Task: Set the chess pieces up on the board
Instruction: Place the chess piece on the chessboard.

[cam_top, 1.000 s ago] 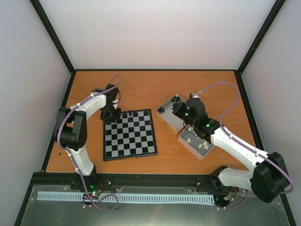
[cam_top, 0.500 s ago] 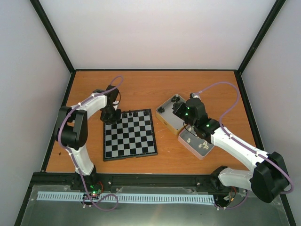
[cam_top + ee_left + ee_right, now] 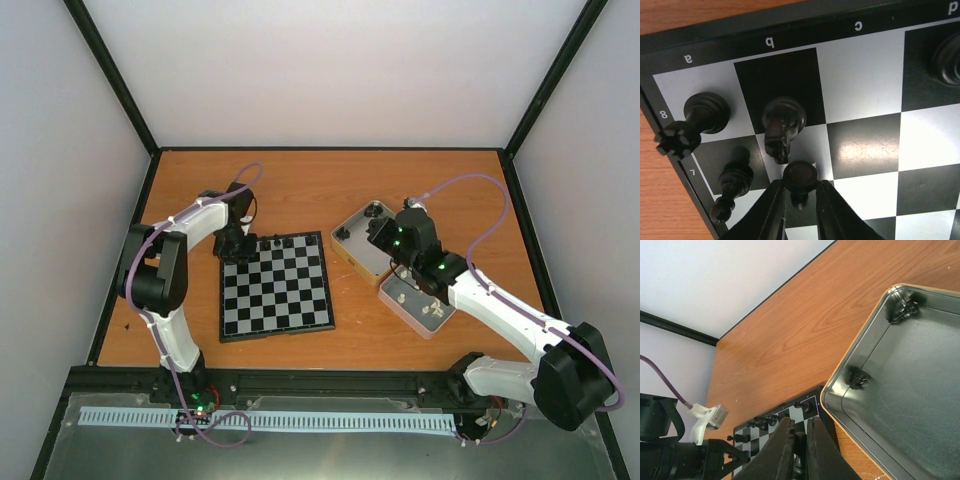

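The left gripper has its jaws narrow, one on either side of a black pawn standing on square b7 of the board. Whether the fingers press it or stand just clear cannot be told. Beside it are three more black chessmen: a second pawn on a7, a rook on a8 and a knight on b8. A fifth black man shows on d8 at the edge of that view.

The right gripper hangs above the bench, over the far tin. Its jaws are closed on a small dark piece in the slit between them. Two black chessmen lie in that tin, one in a corner and one against the side wall.

From above there are two silver tins, both to the right of the board. The near tin holds a few cream-white pieces, too small to count.
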`<state>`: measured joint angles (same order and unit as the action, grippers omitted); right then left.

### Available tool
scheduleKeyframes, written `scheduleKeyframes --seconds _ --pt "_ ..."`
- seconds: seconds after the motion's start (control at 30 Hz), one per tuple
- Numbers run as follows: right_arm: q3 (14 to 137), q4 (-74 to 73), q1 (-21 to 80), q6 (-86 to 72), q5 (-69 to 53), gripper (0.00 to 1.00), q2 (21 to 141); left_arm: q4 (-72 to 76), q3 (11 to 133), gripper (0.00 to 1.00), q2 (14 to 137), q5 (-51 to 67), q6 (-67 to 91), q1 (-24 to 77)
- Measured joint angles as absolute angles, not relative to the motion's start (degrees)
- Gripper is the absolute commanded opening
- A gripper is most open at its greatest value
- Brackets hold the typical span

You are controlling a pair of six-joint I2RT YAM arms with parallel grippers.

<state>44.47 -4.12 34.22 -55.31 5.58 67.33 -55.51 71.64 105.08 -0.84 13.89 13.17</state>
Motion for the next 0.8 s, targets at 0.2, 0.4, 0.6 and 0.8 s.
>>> scheduleKeyframes --seconds 0.2,0.4,0.6,0.8 --pt "44.47 -4.12 34.22 -55.31 5.56 0.06 67.33 -55.48 71.64 0.11 105.03 -0.19 13.8 13.17" --pt "44.47 -4.12 34.22 -55.31 5.54 0.06 67.33 -55.48 71.61 0.2 105.03 0.05 13.43 13.17" --pt "44.47 -4.14 34.22 -55.29 5.48 0.06 67.33 -55.07 69.89 0.17 104.12 0.43 13.56 13.17" --pt "44.64 -4.05 34.22 -53.91 4.71 0.06 68.16 -53.52 66.67 0.06 101.89 0.47 14.5 13.17"
